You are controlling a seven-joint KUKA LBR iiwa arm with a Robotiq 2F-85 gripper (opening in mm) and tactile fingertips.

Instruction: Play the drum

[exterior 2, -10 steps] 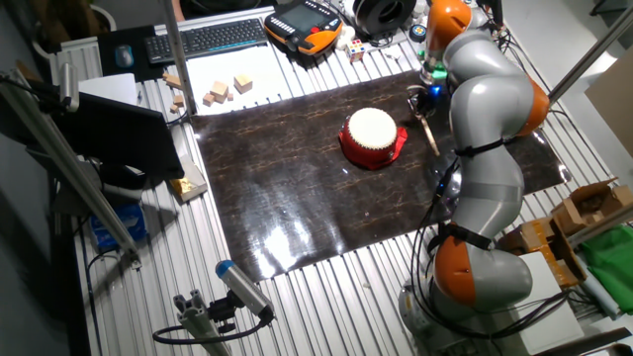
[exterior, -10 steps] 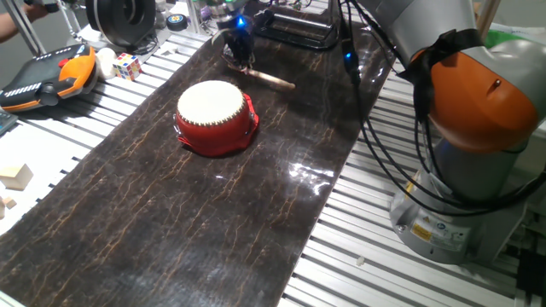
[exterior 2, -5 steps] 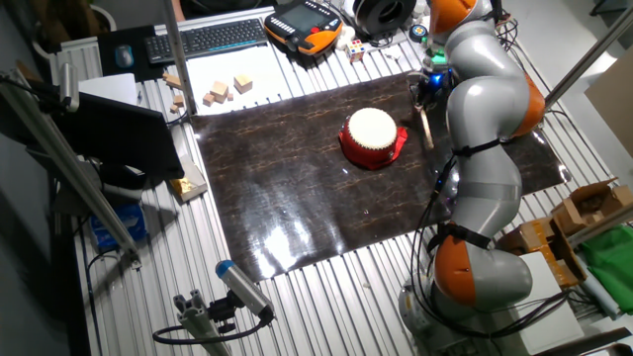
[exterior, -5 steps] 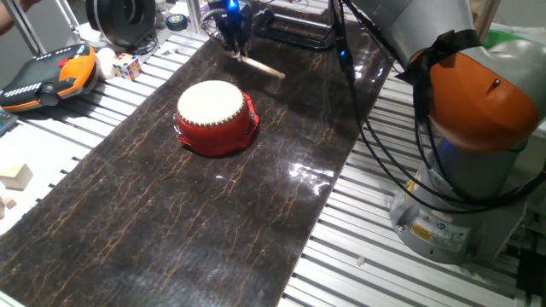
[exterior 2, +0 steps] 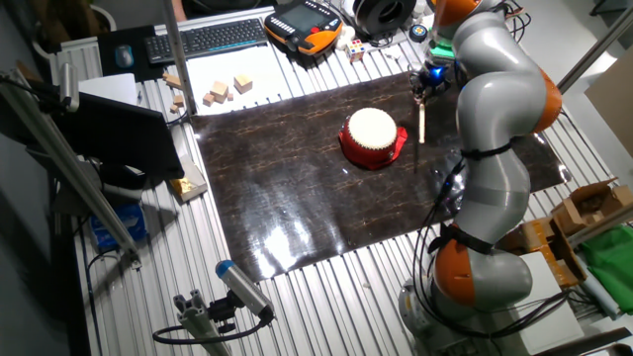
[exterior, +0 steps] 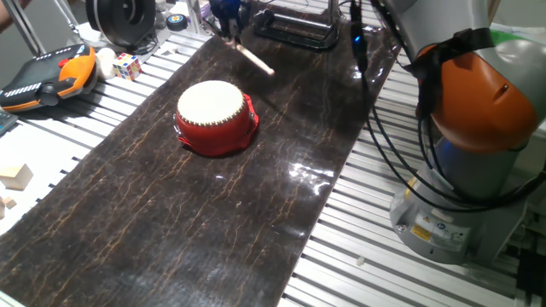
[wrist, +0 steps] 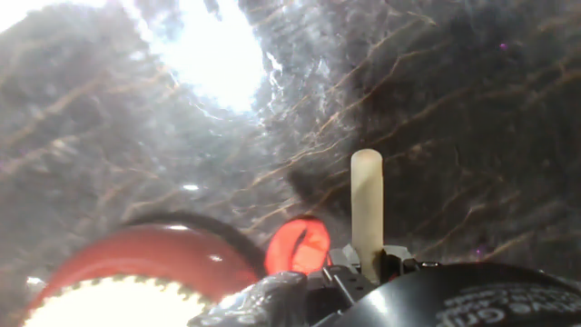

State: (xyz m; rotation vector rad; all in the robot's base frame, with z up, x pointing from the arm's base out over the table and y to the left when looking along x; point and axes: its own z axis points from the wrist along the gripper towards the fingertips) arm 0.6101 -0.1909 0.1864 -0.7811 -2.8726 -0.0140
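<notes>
Desk: slatted aluminium top, with a dark marble-pattern mat laid along it. Drum sits directly on the mat, toward its far half. Off the mat on the bare slats: wooden blocks, orange-black teach pendant, Rubik's cube, keyboard. Robot base stands at the desk edge beside the mat.

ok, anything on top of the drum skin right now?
Nothing: the drum shows a bare cream skin in both fixed views. The tool holds the stick off to one side. What lies under the drum is hidden.
</notes>
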